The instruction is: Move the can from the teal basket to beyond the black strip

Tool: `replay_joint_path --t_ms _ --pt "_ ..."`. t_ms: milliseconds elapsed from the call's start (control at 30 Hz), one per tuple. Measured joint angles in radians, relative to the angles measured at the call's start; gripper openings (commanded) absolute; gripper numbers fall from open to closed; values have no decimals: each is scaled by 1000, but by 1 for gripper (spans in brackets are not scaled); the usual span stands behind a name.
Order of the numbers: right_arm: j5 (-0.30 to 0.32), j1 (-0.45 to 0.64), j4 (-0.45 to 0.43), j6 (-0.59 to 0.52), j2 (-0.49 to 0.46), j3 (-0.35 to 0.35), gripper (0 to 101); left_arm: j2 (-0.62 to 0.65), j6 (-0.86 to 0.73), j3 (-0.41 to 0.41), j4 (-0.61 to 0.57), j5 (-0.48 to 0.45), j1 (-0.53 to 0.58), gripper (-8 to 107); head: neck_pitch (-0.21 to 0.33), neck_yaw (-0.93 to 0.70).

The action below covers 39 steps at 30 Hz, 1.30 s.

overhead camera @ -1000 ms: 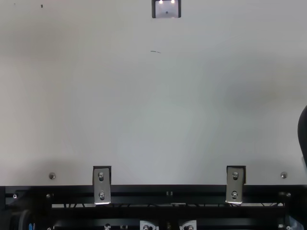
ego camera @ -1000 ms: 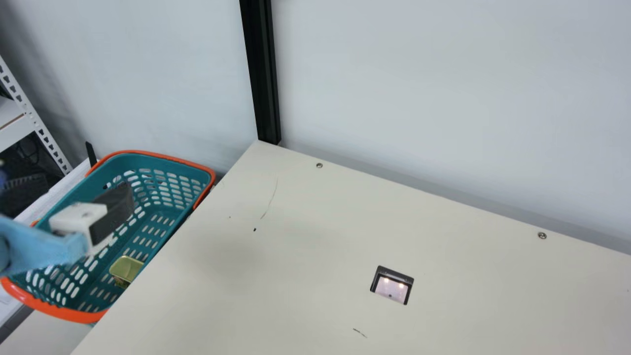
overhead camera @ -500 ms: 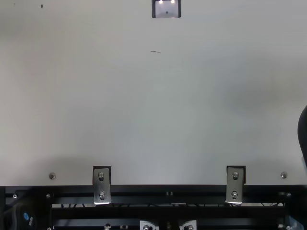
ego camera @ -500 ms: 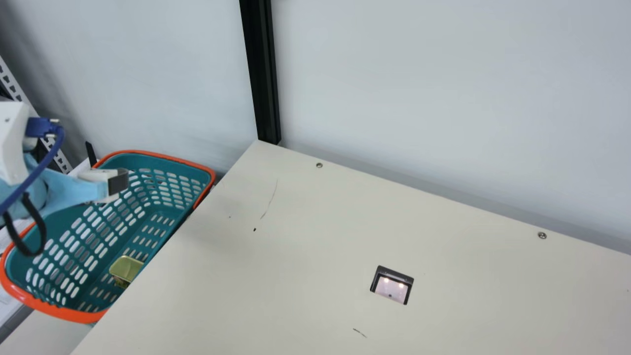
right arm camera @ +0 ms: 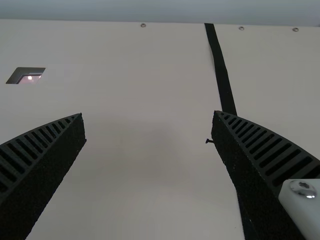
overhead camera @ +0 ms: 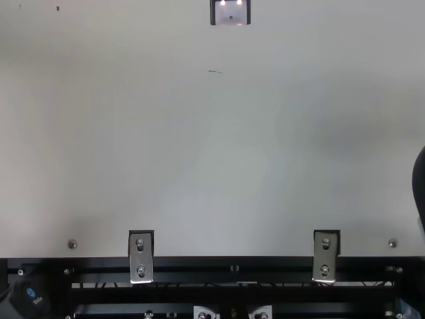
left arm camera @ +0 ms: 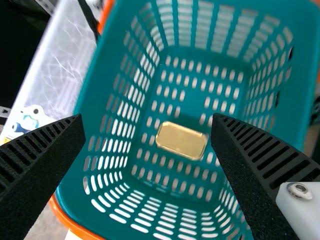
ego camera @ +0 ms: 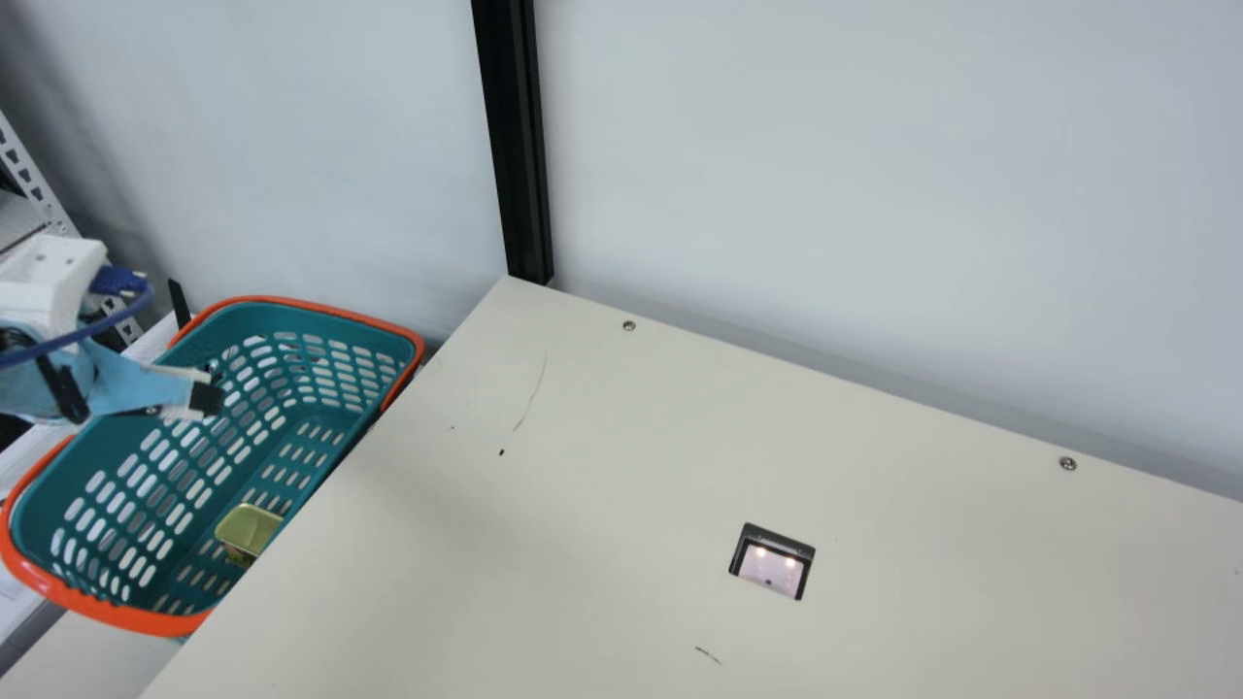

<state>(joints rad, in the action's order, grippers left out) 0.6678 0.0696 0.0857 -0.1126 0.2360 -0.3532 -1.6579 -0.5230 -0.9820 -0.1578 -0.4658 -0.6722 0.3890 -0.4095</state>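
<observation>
Pale wall point(ego camera: 777, 175) backed the cream desk point(ego camera: 602, 466). The can point(left arm camera: 181, 141) lay on the teal basket point(ego camera: 126, 615)'s floor, gold face up. Left gripper point(left arm camera: 147, 120), above the basket, and right gripper point(right arm camera: 148, 116), over the desk, had fingers spread and unloaded. Assessment: rigid, probably light, liable to slip on smooth metal; a centred hold across the narrower width appeared soundest.
</observation>
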Motion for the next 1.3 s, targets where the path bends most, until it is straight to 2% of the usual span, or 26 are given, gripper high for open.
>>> replay_joint_path --t_ms 333,667,1000,1300 --pt "0 0 0 0 0 0 101 -177 -9 -80 46 -79 21 90 0 0" --pt "0 0 0 0 0 0 101 -310 73 -138 30 -87 32 90 0 0" --pt "0 0 0 0 0 0 101 -367 353 -133 -37 -16 49 90 0 0" --pt "0 0 0 0 0 0 101 -384 722 -115 82 20 76 90 0 0"
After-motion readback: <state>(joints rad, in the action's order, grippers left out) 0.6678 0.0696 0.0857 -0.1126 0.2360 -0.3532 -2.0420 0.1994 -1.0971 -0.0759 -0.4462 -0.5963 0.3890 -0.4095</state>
